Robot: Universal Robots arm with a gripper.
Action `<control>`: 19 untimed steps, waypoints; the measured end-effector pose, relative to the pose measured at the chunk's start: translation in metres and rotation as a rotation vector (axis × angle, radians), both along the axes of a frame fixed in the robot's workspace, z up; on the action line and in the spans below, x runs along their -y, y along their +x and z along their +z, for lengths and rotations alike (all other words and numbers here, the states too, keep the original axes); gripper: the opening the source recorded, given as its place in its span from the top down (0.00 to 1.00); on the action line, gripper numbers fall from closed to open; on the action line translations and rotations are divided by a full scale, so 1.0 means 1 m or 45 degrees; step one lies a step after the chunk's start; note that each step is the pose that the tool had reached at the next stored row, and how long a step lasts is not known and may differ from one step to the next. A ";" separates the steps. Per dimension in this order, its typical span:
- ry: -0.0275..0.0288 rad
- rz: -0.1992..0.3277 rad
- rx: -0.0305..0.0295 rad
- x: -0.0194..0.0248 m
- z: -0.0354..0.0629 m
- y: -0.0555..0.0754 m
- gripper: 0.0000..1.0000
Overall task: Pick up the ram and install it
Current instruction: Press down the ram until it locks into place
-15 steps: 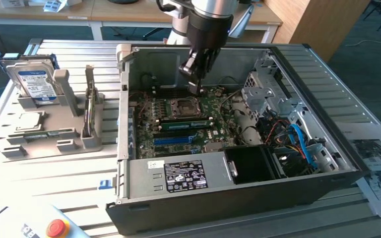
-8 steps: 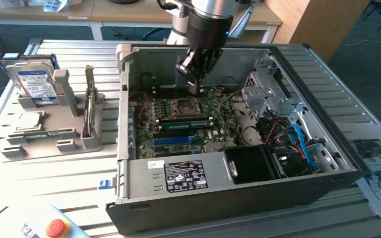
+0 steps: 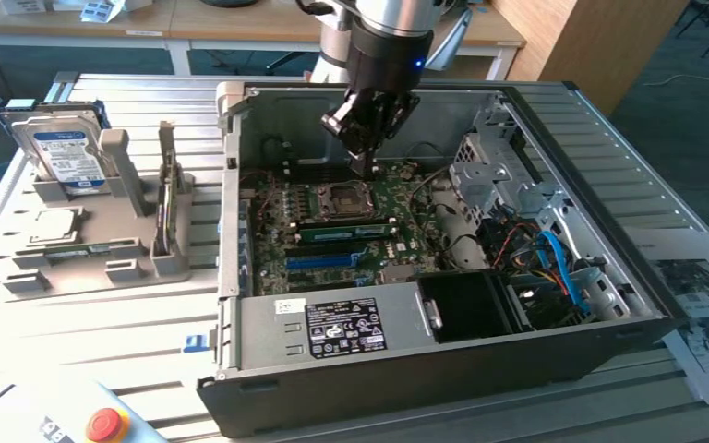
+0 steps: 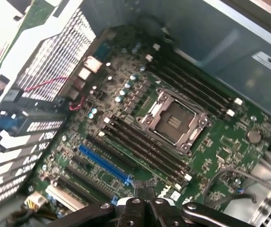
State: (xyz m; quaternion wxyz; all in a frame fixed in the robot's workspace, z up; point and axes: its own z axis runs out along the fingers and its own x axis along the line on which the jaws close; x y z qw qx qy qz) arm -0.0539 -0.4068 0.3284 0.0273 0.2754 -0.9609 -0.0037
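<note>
The ram (image 3: 167,189) stands on edge in a slot of the grey holder (image 3: 126,268), at the exterior view's left, outside the computer case. My gripper (image 3: 364,169) hangs inside the open case (image 3: 453,369), just above the motherboard (image 3: 410,208) beside the processor socket (image 3: 340,197), far from the ram. In the wrist view the fingers (image 4: 140,204) are pressed together with nothing between them, over the board near the dark memory slots (image 4: 144,151) and the socket (image 4: 173,122). A green strip (image 3: 348,231) lies along the slots near the socket; I cannot tell what it is.
The holder also carries a hard drive (image 3: 66,152) with a blue-white label and a square silver processor chip (image 3: 59,224). The case walls, a drive cage (image 3: 502,175), blue cables (image 3: 564,268) and the power supply (image 3: 342,328) surround the board. A red button (image 3: 106,425) sits near the table's front edge.
</note>
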 end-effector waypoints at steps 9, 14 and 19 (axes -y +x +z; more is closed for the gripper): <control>0.0001 -0.209 0.0000 0.0000 -0.0008 0.000 0.90; 0.0001 -0.326 0.0000 0.0000 -0.0012 0.000 0.90; 0.0000 -0.434 0.0000 0.0000 -0.0017 0.000 0.90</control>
